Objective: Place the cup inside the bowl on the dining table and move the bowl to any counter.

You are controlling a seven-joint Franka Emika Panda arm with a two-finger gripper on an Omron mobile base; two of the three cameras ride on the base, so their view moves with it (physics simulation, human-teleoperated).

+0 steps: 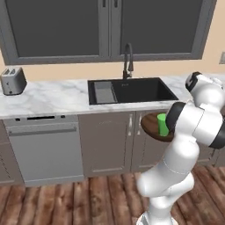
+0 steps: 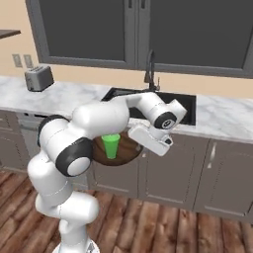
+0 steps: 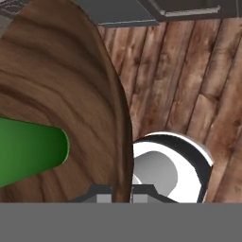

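The cup (image 2: 111,145) stands upright inside the bowl (image 2: 129,148), which hangs in mid-air before the cabinets (image 1: 105,143), below the table (image 1: 48,97) edge, at about 5 o'clock of the sink (image 1: 140,90). The pincer (image 3: 122,191) is clamped on the bowl's rim. The arm (image 2: 94,123) hides much of the bowl.

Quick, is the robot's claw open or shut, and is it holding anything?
Claw: shut on the rim of the bowl, which it holds up in front of the cabinets with the cup inside.
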